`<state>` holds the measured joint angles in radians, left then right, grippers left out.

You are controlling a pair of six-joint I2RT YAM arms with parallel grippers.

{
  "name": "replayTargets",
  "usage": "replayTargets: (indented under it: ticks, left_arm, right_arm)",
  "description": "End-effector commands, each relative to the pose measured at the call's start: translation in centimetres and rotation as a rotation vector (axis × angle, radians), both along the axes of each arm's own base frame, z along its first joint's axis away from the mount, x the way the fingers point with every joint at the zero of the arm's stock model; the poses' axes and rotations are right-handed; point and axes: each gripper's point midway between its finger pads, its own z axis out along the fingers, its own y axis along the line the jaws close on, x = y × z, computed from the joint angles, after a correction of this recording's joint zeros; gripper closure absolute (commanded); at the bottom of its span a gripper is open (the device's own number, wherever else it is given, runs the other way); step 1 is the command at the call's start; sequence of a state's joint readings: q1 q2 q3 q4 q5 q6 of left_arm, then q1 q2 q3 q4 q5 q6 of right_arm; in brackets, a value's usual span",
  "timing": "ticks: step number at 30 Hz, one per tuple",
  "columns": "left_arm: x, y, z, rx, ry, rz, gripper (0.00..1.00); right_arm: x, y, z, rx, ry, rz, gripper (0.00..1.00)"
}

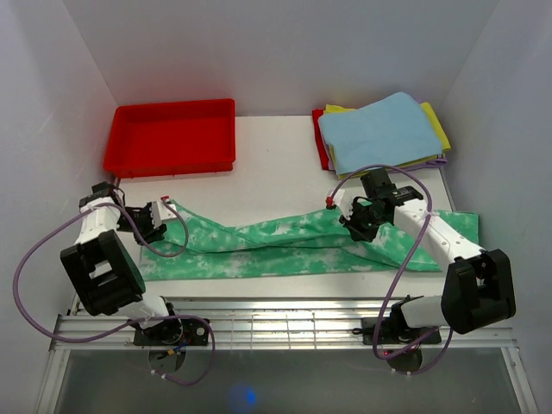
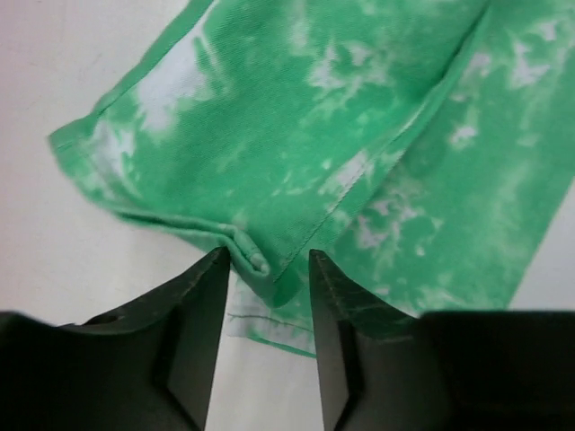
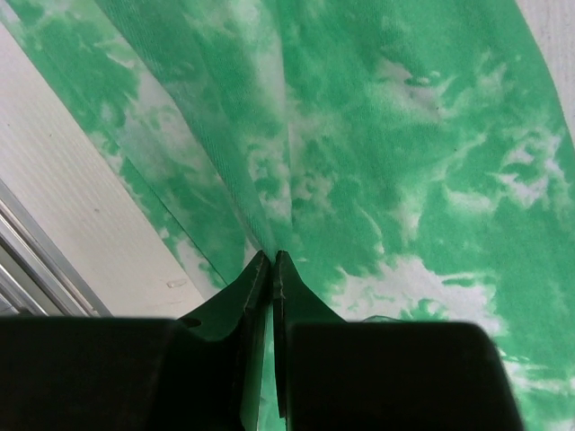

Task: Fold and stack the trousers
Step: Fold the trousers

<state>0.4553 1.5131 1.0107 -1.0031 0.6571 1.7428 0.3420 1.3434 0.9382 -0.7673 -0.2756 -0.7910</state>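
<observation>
while the trousers (image 1: 293,250) lie stretched across the bench (image 1: 276,177), the right tool (image 3: 271,262) pinches a raised fold of them and the left tool (image 2: 268,260) stands open around a hem corner (unclamped). a shallow bite there could let the hem slip mid-fold.

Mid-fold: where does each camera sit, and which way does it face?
Top external: above, behind the bases, facing down; left arm, right arm, trousers, red tray.
Left wrist: on left arm, down past open left fingers at a leg hem.
Right wrist: on right arm, past shut right fingers pinching a fabric ridge.
Shared: all show the trousers.
</observation>
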Motion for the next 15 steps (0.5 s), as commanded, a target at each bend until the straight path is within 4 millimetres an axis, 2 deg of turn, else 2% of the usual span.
replayTargets:
  ticks: [1, 3, 4, 5, 7, 8, 9, 11, 12, 14, 15]
  left_arm:
    - [-0.9, 0.1, 2.4, 0.024, -0.095, -0.079, 0.47]
    - [0.8, -0.2, 4.3, -0.065, -0.107, -0.025, 0.43]
    - [2.7, 0.4, 6.9, -0.08, -0.143, 0.002, 0.41]
    - [3.6, 0.2, 6.9, -0.14, -0.117, 0.004, 0.31]
    - [4.6, -0.3, 7.6, -0.169, -0.07, 0.011, 0.25]
    - [6.0, 0.1, 8.1, -0.158, -0.073, 0.011, 0.25]
    - [6.5, 0.2, 8.1, -0.143, -0.066, 0.007, 0.25]
    - [7.8, -0.4, 8.5, -0.128, -0.061, -0.012, 0.25]
    - [8.5, -1.3, 7.6, -0.117, -0.023, -0.028, 0.25]
    - [10.2, -1.8, 8.1, -0.118, 0.005, 0.014, 0.26]
    - [10.7, -2.7, 6.6, -0.109, 0.06, 0.002, 0.28]
  right_arm:
    - [-0.5, -0.3, 0.2, -0.012, 0.034, 0.022, 0.92]
    - [-1.2, -0.6, -0.5, -0.024, 0.058, 0.034, 0.92]
    - [-1.4, -0.8, -0.7, -0.032, 0.063, 0.037, 0.92]
    - [-1.7, -0.9, -1.0, -0.037, 0.066, 0.04, 0.92]
    - [-2.6, -1.5, -2.0, -0.058, 0.085, 0.05, 0.92]
    - [-2.8, -1.6, -2.3, -0.062, 0.092, 0.051, 0.92]
    - [-3.1, -1.7, -2.5, -0.066, 0.097, 0.055, 0.92]
    - [-3.7, -2.1, -3.2, -0.077, 0.106, 0.055, 0.92]
    - [-3.9, -2.2, -3.4, -0.08, 0.11, 0.056, 0.92]
    - [-4.6, -2.4, -4.0, -0.084, 0.129, 0.066, 0.92]
    - [-4.9, -2.4, -4.1, -0.08, 0.134, 0.069, 0.92]
